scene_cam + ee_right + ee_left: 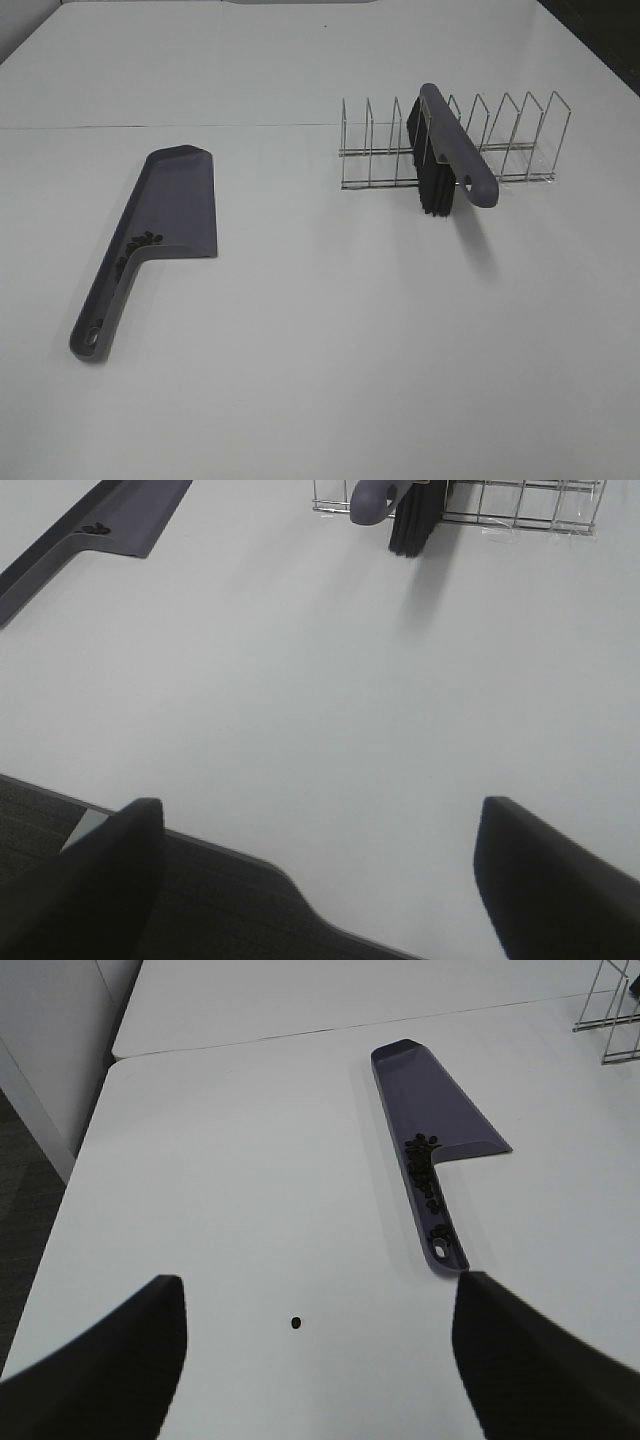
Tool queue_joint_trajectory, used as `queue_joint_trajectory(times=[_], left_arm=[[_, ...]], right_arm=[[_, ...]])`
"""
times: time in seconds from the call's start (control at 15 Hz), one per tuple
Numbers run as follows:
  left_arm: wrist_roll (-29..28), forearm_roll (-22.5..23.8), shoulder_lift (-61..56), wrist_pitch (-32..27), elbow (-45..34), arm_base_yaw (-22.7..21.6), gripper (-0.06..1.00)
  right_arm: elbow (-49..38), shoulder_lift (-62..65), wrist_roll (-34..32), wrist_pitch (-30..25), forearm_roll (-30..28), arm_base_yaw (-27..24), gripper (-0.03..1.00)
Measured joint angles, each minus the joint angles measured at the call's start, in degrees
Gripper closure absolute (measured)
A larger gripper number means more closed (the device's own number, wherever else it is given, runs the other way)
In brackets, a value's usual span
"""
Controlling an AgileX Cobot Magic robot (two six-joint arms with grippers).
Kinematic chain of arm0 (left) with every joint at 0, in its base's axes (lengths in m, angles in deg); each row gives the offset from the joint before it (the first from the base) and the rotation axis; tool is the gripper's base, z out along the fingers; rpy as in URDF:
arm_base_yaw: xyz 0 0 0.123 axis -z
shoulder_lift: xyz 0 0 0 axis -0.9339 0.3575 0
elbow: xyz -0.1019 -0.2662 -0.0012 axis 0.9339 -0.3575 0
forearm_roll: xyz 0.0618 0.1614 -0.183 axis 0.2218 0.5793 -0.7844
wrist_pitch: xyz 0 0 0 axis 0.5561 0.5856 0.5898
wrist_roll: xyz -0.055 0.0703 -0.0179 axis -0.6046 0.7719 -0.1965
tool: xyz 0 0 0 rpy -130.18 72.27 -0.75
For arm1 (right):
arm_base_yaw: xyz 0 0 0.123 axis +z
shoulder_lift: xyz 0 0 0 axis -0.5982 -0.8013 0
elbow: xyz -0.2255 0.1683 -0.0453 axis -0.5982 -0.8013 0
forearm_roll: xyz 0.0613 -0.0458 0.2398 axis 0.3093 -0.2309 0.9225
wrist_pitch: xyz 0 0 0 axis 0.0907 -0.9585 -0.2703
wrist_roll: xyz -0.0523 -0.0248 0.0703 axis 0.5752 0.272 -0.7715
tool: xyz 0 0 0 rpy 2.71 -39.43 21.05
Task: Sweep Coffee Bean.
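The left claw [318,1360] hangs above the white tabletop [320,350] with its two dark fingers [110,1350] spread wide apart; nothing sits between them and they touch nothing. In the left wrist view one stray coffee bean [296,1322] lies alone on the tabletop in the gap between the fingers, well apart from the rest.

In the high view the grey-purple dustpan [160,225] lies flat at about 9 o'clock of the tabletop, its wide mouth pointing toward 3 o'clock and its handle running down toward 7 o'clock, ending in a hanging hole; a small cluster of coffee beans [143,241] sits inside it where the pan narrows into the handle, and the left wrist view shows more beans [425,1165] strung along the handle channel down to its end.

At about 2 o'clock stands a wire rack [500,135] with upright dividers; a brush [450,155] rests in one of its slots, tilted, its grey handle sloping toward 4 o'clock and its black bristles [434,190] hanging down at the rack's near edge, close to the tabletop.

The right claw [320,880] hovers over the near edge of the tabletop, at about 5 o'clock; its fingers [550,880] likewise stand far apart, holding nothing and touching nothing; the dustpan handle and the rack lie well away from it.
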Motion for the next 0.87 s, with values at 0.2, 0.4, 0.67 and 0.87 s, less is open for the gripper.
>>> queue_joint_trajectory(times=[0.2,0.4,0.67,0.87], left_arm=[[0.00,0.00,0.00,0.00,0.00,0.00,0.26],[0.00,0.00,0.00,0.06,0.00,0.00,0.26],[-0.06,0.00,0.00,0.06,0.00,0.00,0.26],[-0.06,0.00,0.00,0.06,0.00,0.00,0.26]], right_arm=[[0.00,0.00,0.00,0.00,0.00,0.00,0.18],[0.00,0.00,0.00,0.00,0.00,0.00,0.18],[0.00,0.00,0.00,0.00,0.00,0.00,0.18],[0.00,0.00,0.00,0.00,0.00,0.00,0.18]])
